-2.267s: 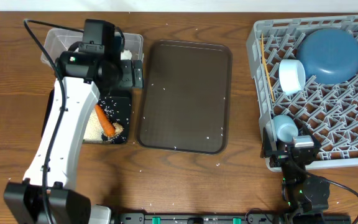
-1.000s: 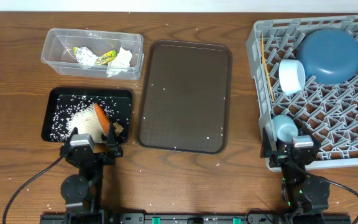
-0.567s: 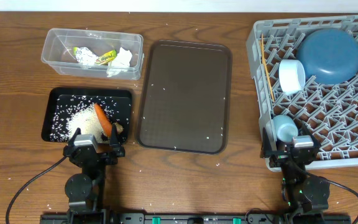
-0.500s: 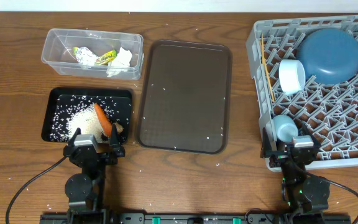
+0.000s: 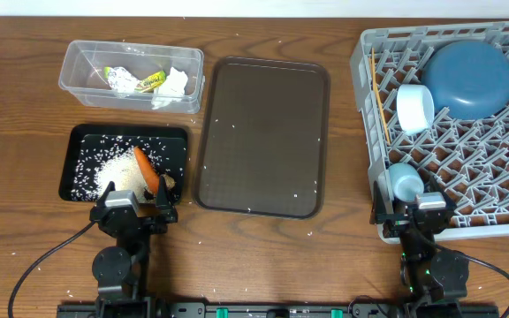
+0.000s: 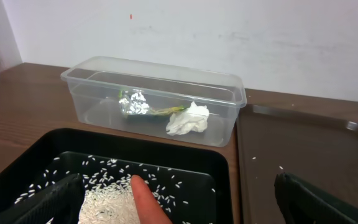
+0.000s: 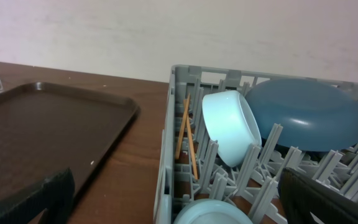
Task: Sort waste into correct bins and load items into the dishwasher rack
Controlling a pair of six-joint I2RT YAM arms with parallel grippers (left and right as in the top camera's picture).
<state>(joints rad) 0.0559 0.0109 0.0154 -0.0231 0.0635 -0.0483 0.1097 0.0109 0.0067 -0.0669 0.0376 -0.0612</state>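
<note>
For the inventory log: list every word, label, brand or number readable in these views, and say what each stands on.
No text can be read in any view.
The yellow-green wrapper in the clear tub: any print on it is too small and blurred to read.
No lettering, number or sign shows on anything else.

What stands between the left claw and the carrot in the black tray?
Only the black tray's low near wall. The carrot lies amid the rice just past it, ahead of the open left claw.
</note>
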